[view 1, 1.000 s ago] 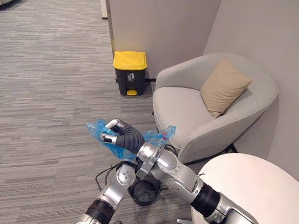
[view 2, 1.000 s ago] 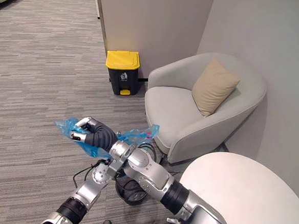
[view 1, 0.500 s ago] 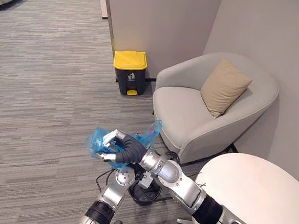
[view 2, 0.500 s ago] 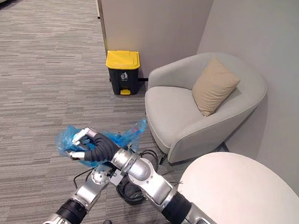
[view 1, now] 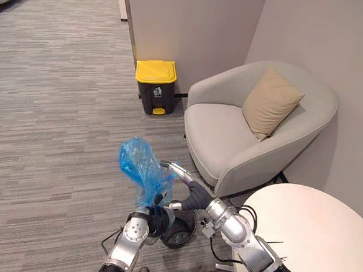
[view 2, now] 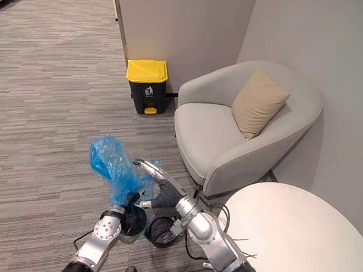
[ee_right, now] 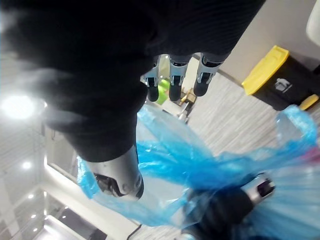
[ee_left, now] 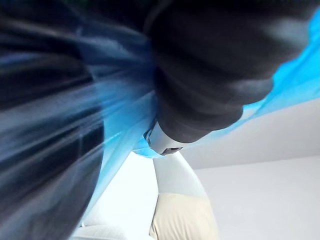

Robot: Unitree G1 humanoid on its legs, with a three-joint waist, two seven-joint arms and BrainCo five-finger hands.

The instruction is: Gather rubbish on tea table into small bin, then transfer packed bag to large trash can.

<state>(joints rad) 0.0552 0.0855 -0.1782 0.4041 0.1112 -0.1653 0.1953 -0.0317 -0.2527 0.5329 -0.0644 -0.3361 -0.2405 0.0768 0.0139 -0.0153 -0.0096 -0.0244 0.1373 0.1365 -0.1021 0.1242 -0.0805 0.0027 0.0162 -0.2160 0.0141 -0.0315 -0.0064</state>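
Observation:
A blue plastic bag (view 1: 141, 164) stands up in a bunch above the small black bin (view 1: 180, 237) on the carpet. My left hand (view 1: 155, 219) is shut on the bag's gathered neck just below the bunch. My right hand (view 1: 189, 192) is just right of the bag, open, with its fingers (view 1: 172, 168) straight and reaching toward the plastic. In the right wrist view the straight fingers (ee_right: 172, 82) and the thumb (ee_right: 120, 175) stand apart over the blue bag (ee_right: 200, 165). The large trash can (view 1: 155, 87), dark with a yellow lid, stands by the wall further off.
A light grey armchair (view 1: 231, 139) with a tan cushion (view 1: 271, 102) stands to the right of the trash can. The round white tea table (view 1: 311, 238) is at the lower right. Open grey carpet (view 1: 52, 121) stretches to the left.
My right hand has let go of the bag, opened and drawn back to the right. The bag's spread top has been drawn together and now stands upright above my left hand.

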